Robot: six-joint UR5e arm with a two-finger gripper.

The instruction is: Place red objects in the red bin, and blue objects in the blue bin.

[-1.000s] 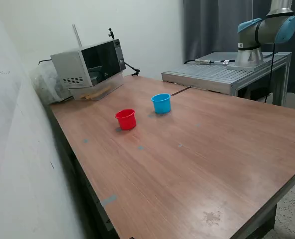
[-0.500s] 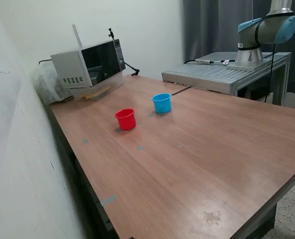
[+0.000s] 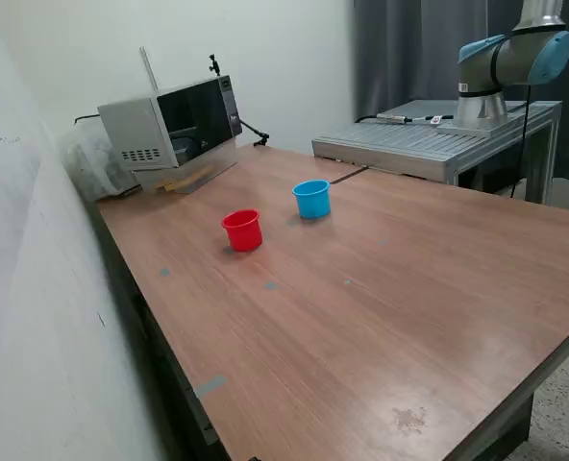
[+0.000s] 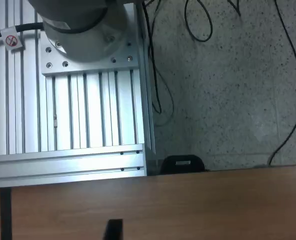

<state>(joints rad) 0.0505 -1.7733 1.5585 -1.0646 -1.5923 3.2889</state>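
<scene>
Near to far on the table (image 3: 381,327): near half is bare wood w/ a few stains. Mid-table, toward the far edge: red bin (image 3: 242,230), upright, then blue bin (image 3: 311,198) just beyond it and nearer the far edge, apart, not touching. Far corner on the exterior view's left: microwave (image 3: 169,130). Behind the far edge: aluminium base plate (image 3: 429,144) w/ the arm (image 3: 510,58) mounted on it, only lower joints in frame.

Count: 1 red bin, 1 blue bin, 0 red cubes, 0 blue cubes visible on the table. Can't see inside the cups from this angle, so cubes may be in them or out of frame.

Gripper: not seen in exterior view. Wrist view looks down at the base plate (image 4: 68,125), floor cables and a strip of the table edge; two dark bits at the frame edge are the fingertips, cropped. Jaws are open.

Risks (judgement): no cube in sight, so nothing to target; a grasp could go to a cup instead. Cups are light, so a sweeping arm could tip one. Cables by the base could snag.
</scene>
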